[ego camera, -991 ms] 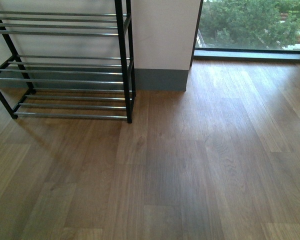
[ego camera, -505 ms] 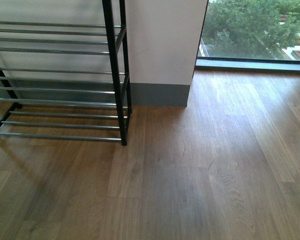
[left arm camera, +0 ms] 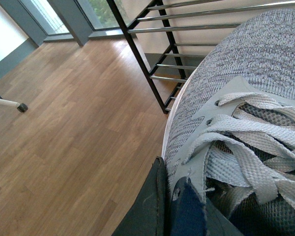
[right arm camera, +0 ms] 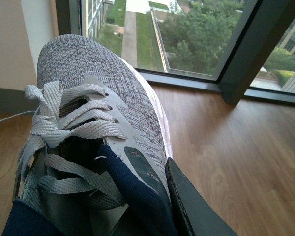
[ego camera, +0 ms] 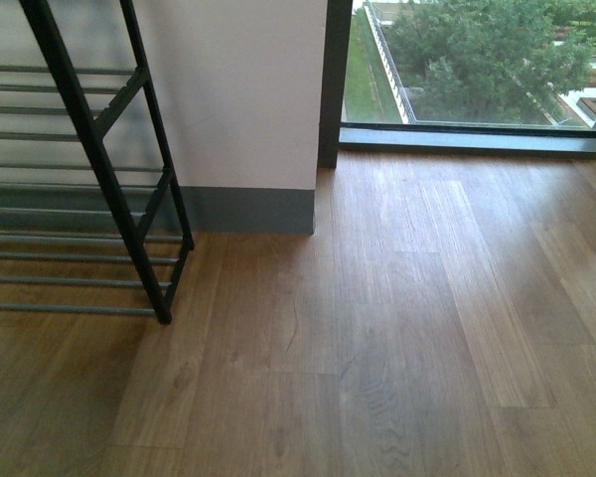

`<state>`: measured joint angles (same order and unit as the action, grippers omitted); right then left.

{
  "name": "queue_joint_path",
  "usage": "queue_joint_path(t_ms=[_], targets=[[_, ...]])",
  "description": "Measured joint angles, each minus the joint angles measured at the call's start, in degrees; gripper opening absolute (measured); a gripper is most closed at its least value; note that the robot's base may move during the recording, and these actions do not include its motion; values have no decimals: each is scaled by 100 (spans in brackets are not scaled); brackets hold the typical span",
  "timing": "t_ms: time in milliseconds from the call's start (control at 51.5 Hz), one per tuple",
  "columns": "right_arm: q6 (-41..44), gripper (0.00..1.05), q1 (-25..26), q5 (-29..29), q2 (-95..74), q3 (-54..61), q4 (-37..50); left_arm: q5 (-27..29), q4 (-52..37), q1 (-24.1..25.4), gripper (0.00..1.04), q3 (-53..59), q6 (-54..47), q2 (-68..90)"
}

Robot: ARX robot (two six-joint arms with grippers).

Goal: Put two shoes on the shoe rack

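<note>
Altogether two sneakers point(left arm camera: 255, 73) point(right arm camera: 78, 69), one shoe rack point(ego camera: 97, 159).

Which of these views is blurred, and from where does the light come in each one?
Front view: shoe rack rods slightly smeared, window daylight leaves a pale sheen on the floor. Left wrist view: left arm's sneaker sharp, evenly lit. Right wrist view: right arm's sneaker sharp, bright window behind it.

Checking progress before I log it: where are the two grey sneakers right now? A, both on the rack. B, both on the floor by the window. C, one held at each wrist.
C: the left sneaker and right sneaker each fill a wrist view, off the floor; the shoe rack shows only bare rods.
</note>
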<state>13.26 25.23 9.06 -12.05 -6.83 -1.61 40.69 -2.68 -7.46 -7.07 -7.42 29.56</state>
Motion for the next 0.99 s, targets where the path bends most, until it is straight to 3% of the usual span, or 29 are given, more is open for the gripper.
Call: queue_joint_path(t_ms=[991], targets=[[-2, 1, 2, 61, -13, 0, 0, 35, 0, 4, 2, 2, 0, 4]])
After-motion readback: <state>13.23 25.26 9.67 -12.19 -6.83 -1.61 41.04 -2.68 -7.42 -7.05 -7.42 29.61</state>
